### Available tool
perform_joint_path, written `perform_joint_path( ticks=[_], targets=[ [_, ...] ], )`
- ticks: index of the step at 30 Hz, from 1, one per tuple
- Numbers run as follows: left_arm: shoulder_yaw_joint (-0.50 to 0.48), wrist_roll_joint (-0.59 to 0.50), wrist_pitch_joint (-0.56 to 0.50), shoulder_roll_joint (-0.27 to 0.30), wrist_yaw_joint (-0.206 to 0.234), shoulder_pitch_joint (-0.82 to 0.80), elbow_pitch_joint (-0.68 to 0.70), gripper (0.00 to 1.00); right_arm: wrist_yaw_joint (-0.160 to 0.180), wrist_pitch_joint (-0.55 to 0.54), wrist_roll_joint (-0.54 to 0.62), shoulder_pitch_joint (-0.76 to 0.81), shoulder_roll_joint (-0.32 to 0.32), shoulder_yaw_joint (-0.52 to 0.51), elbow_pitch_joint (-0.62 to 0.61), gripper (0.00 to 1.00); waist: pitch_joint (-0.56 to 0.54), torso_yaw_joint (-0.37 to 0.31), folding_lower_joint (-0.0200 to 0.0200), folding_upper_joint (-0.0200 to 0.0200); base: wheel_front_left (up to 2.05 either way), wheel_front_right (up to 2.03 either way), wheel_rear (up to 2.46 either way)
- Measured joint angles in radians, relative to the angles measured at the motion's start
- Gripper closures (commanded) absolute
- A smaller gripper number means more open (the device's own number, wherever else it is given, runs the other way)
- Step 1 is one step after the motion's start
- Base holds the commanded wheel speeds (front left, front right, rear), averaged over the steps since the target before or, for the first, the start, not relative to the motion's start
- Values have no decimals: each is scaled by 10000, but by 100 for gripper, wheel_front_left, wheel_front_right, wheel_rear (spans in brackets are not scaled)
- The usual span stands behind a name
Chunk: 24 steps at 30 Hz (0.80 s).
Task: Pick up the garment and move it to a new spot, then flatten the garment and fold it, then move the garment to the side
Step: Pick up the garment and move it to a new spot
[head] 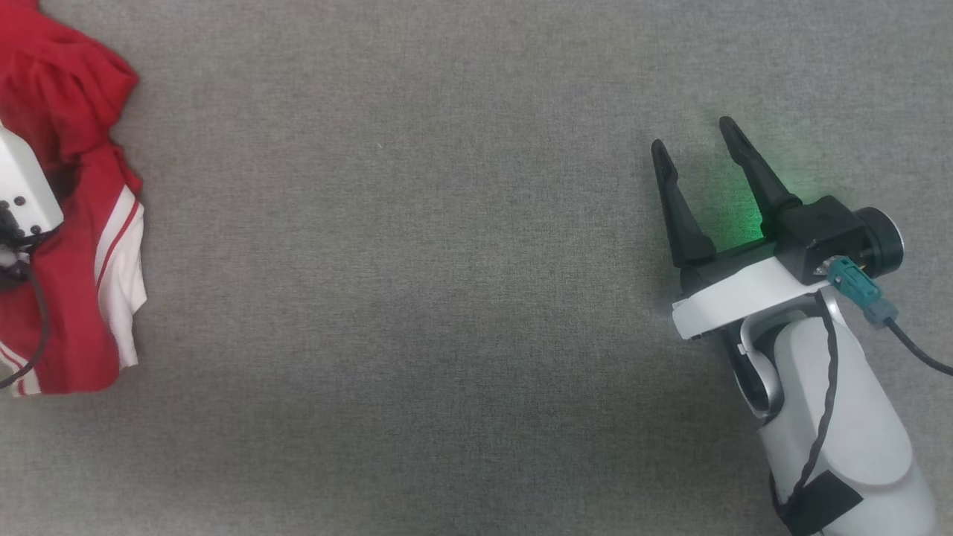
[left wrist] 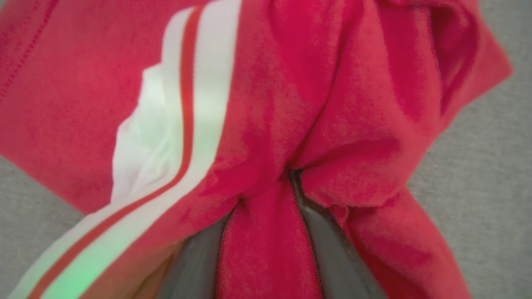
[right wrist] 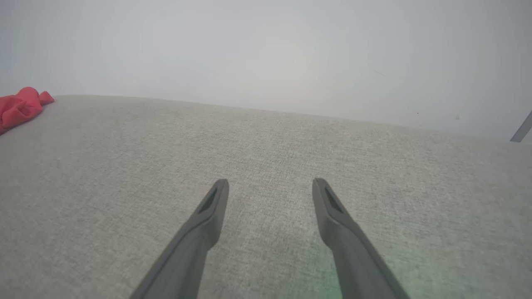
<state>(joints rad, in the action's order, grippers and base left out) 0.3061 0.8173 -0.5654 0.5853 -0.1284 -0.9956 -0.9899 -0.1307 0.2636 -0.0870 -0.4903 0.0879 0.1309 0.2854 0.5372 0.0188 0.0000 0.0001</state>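
A: Entry. Where did the garment [head: 74, 112] lie?

B: Crumpled at the far left edge of the grey woven table [head: 447, 298], directly under the left pincer [left wrist: 264, 191]. It was red, with two white stripes [left wrist: 212, 83] along one hem and a thin red line between them. A white lining [left wrist: 141, 137] showed beside the stripes.

A: State of that pincer?

B: Its two dark fingers [left wrist: 328, 249] stood on either side of a bunched red fold, with the tips buried in cloth. I could not tell whether they pressed on the fold or merely straddled it.

A: And the other?

B: The right pincer [head: 692, 138] was over bare table at the right, well apart from the garment, with its two fingers spread wide. A green glow [head: 733, 216] lay on the table between its fingers. From its wrist the garment appeared as a small red heap at the table's far left edge.

A: Count?

B: One garment. Two pincers, two fingers each.
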Motion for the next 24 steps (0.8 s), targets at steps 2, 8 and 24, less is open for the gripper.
perform_joint_path(
  ticks=[2,8,24],
  targets=[
    [173,54,286,6,27,9,29,100,0,0,0,-8,-2,-19,6,0,-61,21,0,0,0,0,0],
    [823,0,1768,-109,21,249,73,100,0,0,-63,25,-75,-71,38,0,-639,99,0,-1,0,0,0],
    [2811,2094,1396,-594,-8,314,4583,100,0,0,-677,1266,-324,-479,96,0,-2221,-714,0,-1,0,0,0]
  ],
)
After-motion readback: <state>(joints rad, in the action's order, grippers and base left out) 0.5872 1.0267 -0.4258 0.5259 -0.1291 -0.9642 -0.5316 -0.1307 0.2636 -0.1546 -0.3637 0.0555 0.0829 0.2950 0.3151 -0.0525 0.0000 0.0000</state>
